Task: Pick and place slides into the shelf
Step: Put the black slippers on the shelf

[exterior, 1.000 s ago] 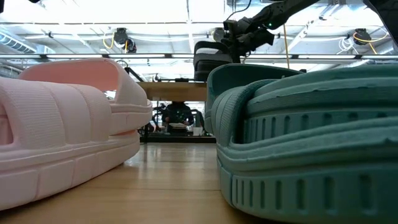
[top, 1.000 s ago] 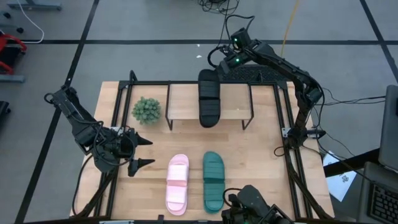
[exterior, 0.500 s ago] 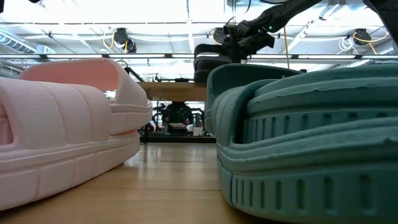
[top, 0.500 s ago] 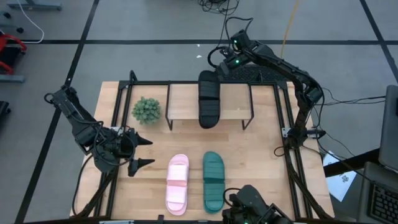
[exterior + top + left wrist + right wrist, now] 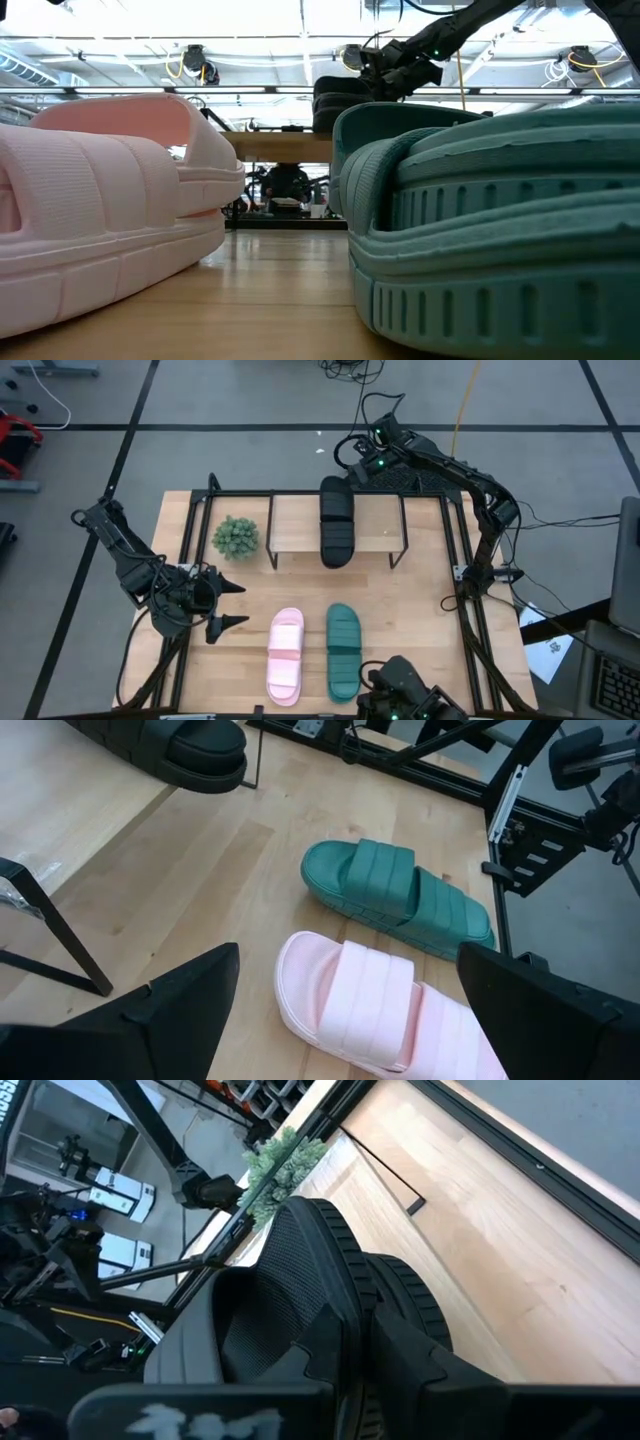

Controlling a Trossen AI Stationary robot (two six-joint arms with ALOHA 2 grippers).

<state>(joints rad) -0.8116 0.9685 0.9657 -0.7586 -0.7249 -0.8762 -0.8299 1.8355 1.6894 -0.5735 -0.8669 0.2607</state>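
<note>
The black slide (image 5: 336, 522) lies lengthwise across the middle of the light-wood shelf (image 5: 297, 520) and sticks out past both its far and near edges. My right gripper (image 5: 358, 464) is at the slide's far end and shut on it. On the tabletop nearer the front, the pale pink slide (image 5: 285, 657) and the teal slide (image 5: 343, 650) lie side by side on their soles. My left gripper (image 5: 228, 605) waits open to the left of the pink slide, which shows beyond its fingers (image 5: 380, 1000). My right gripper holds the black slide by its far end (image 5: 335, 1295), coming from the table's far right side. In the right wrist view the rim and the textured footbed fill the space between the fingers, and the gripper's own body hides the pads. The slide's near part (image 5: 336, 545) rests on the shelf plank.
A small green potted plant (image 5: 236, 536) stands on the table just left of the shelf. Black frame rails (image 5: 185, 530) run along the table's left and right sides. Bare shelf plank shows on either side of the black slide.
My right gripper has come down a little with the black slide's far end. In the low view the slide sits lower over the shelf than a second ago. It has also shifted slightly toward the table's near edge.
</note>
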